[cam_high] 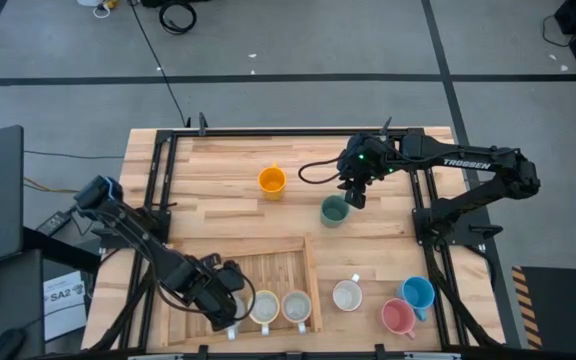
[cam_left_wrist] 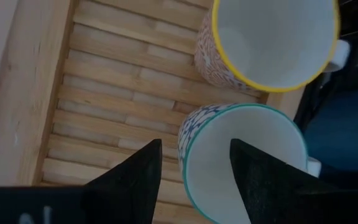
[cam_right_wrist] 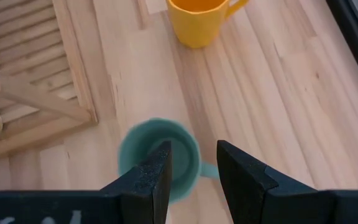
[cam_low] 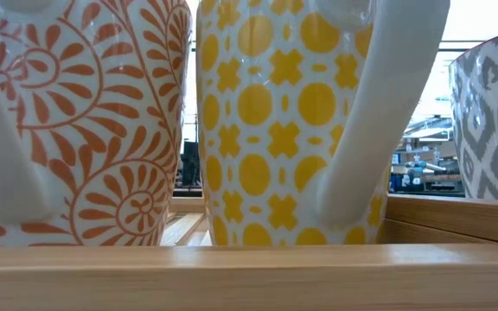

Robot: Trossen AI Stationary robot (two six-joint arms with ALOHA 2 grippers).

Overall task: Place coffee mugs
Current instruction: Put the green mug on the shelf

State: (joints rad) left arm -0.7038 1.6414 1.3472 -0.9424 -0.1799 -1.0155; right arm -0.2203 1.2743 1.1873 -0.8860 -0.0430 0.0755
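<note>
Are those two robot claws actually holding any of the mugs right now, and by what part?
Neither grips one. The left gripper straddles the rim of a teal-rimmed patterned mug in the wooden tray, fingers apart. The right gripper hovers open over the dark green mug.

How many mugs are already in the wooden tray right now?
3, in a row along the wooden tray's near edge: one under the left gripper, a yellow-rimmed mug beside it, another mug rightmost. None seem hidden.

Orange mug [cam_high: 272,181]: upright, 12 o'clock of table centre.
Green mug [cam_high: 334,210]: upright, 4 o'clock of orange.
Three patterned white mugs [cam_high: 265,308]: upright row in slatted tray, 7 o'clock.
Cream mug [cam_high: 347,295], pink mug [cam_high: 398,317], blue mug [cam_high: 418,292]: upright cluster, 5 o'clock.
</note>
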